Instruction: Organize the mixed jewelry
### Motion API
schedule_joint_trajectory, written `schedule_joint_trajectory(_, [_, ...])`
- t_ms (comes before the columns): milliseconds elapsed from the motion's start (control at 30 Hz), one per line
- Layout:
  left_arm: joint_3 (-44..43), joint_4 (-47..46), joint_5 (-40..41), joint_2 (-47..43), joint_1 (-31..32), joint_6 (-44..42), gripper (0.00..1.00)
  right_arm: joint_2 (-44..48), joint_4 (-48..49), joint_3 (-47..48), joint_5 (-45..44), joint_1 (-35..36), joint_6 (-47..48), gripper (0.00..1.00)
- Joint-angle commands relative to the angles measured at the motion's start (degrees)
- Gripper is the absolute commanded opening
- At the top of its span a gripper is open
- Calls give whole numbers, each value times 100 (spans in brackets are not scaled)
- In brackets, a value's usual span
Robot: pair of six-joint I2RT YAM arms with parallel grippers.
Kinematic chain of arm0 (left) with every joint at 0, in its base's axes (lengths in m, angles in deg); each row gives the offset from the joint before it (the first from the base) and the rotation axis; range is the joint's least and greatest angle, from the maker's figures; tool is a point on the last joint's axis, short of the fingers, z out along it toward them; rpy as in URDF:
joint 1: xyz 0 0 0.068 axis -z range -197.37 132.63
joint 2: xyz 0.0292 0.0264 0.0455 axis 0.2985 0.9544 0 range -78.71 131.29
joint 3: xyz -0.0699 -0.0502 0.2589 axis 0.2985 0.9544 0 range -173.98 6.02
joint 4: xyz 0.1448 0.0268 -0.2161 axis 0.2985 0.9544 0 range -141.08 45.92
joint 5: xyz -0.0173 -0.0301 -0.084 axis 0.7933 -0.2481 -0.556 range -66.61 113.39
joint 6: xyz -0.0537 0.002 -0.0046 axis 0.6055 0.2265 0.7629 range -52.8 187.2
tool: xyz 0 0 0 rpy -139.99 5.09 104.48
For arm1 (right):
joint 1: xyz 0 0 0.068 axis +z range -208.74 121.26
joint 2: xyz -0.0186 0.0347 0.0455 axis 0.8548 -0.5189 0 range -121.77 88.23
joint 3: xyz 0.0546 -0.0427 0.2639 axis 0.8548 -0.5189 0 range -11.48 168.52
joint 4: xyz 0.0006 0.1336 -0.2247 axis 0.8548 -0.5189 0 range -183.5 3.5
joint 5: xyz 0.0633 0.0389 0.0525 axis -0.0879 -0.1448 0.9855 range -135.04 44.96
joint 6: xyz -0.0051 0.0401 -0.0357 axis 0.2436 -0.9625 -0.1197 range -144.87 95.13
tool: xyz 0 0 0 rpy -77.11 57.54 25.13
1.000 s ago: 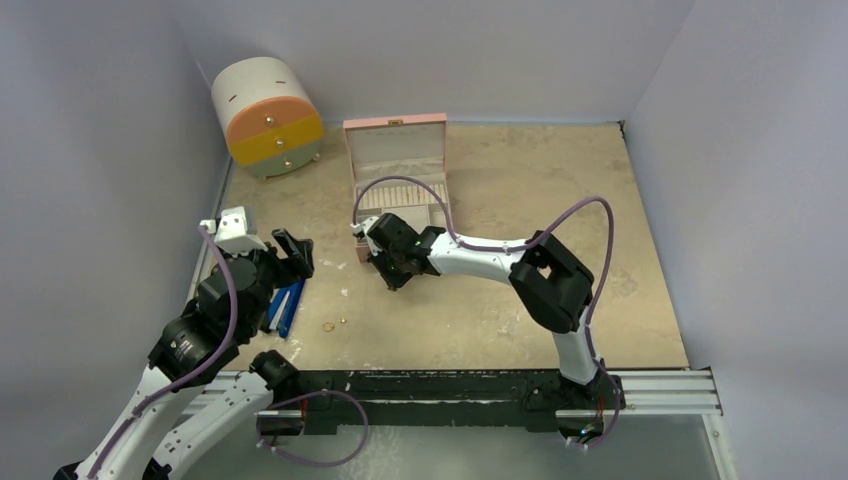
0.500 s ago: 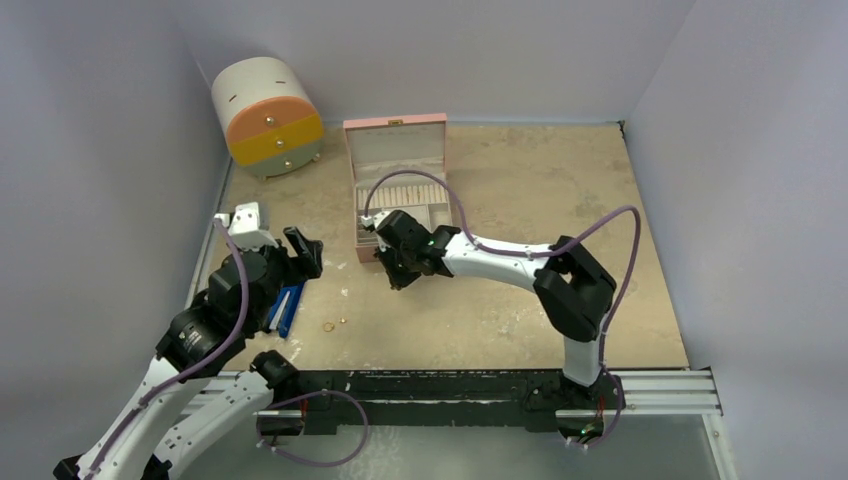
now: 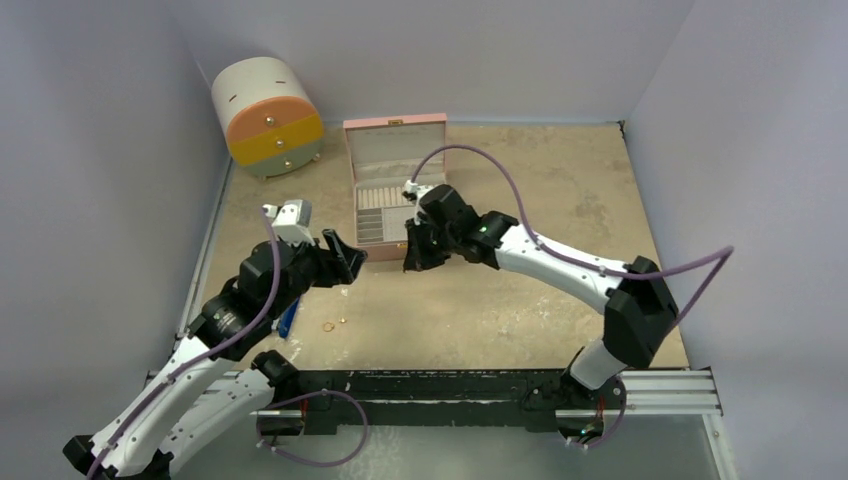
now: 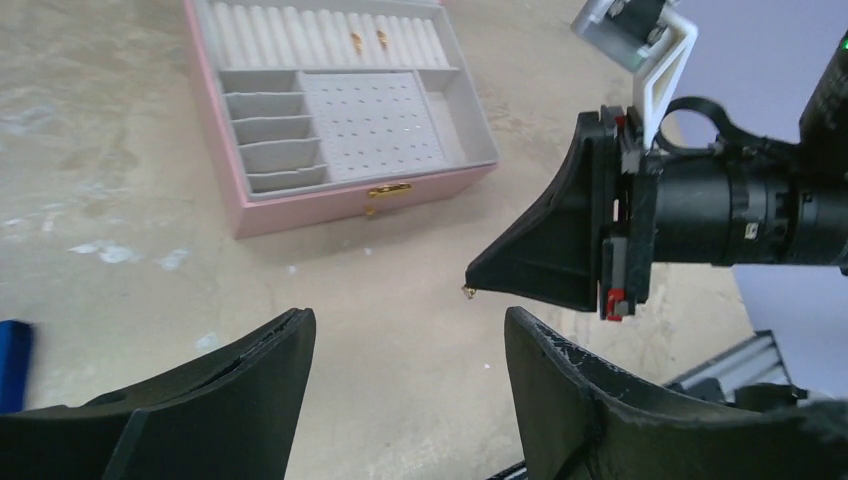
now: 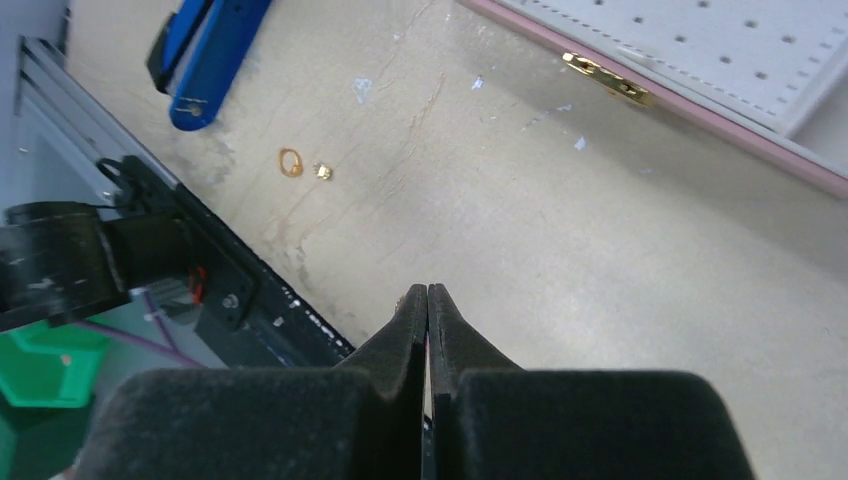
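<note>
Risks, largest thing first.
- The two arms crowded the middle of the top view. The left pincer [image 4: 405, 330] stood wide and empty, just beside the right pincer [image 5: 428, 296]. Any inward drift could knock one against the other.
- Box [image 4: 340, 205]: open at centre, its lid up. A low approach by the right arm could catch the front wall and shove the box across the table [image 3: 520, 300].
- Gold bit [image 4: 467, 291]: seen at the very tip of the right pincer, whose jaws were pressed flat together. It appeared pinched only by its edge, and a jolt or slight slackening would likely drop it. Released above the front wall instead of a compartment, it could bounce out.
- Ring [image 5: 290, 162] and stud [image 5: 323, 172]: loose on the table, upper left of the right wrist view, near the front rail. A sweeping finger could flick them off the edge.

Count, largest first.
- Arms: 2
- Pincers: 2
- Drawer chest [image 3: 268, 115], upper left of the top view: 1
- Box: 1
- Blue tool [image 5: 205, 55]: 1
- Ring on the table: 1
- Stud on the table: 1
- Gold pieces [image 4: 355, 41] in the box's ring rolls: 2
- Gold bit at the pincer tip: 1
- Pale loop: none visible
</note>
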Motion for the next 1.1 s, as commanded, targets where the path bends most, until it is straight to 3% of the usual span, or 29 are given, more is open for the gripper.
schedule_joint_trajectory(0, [171,-902,-903,137,-47,320,68,694,97,-247,679,-414,-598,0])
schedule_joint_trajectory(467, [468,-2298,-2772,902,-41,720,65,1579,971,-780,2367,-1400,-1818,0])
schedule_joint_trajectory(833, [-371,-2085,-3580,1439,-41,-724,60,1707,980,-628,3383,-1763,-2708,0])
schedule_joint_trajectory(1067, [-492,-2564,-4008,1382,-42,-1714,60,1740,998,-477,3763,-1790,-3163,0])
